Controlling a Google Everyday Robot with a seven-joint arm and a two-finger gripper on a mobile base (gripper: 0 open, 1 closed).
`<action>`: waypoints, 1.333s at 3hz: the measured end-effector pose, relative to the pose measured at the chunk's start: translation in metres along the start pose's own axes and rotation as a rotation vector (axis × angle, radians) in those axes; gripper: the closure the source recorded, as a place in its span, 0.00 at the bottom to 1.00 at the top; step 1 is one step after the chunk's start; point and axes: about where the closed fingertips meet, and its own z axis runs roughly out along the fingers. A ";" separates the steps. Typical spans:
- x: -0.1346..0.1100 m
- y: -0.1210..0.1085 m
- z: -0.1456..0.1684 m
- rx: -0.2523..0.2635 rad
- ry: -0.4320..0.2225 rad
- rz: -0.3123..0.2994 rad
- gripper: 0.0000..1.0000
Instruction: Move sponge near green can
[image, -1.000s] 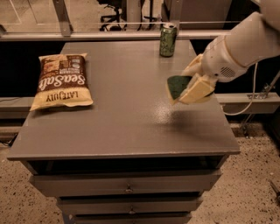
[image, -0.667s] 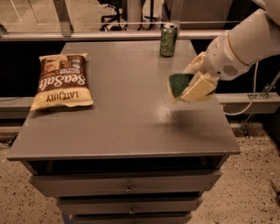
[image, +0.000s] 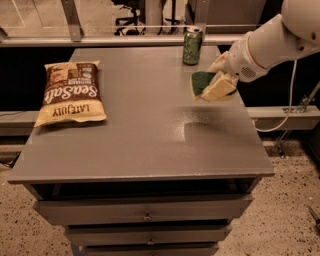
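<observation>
tool (image: 215, 86) holds sponge (image: 200, 82) above table (image: 150, 145), near green can (image: 192, 46).

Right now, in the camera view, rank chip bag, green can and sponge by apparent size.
1. chip bag, clearly largest.
2-3. sponge, held in the gripper above the table near the can, and green can look alike; the can stands farther back.

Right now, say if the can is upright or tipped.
Upright: the can stands on its base, top up. The claw holds sponge aloft near it.
</observation>
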 end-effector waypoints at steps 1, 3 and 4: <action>0.023 -0.071 0.043 0.079 0.014 0.033 1.00; 0.041 -0.153 0.079 0.180 0.032 0.088 1.00; 0.035 -0.165 0.092 0.171 0.029 0.092 0.97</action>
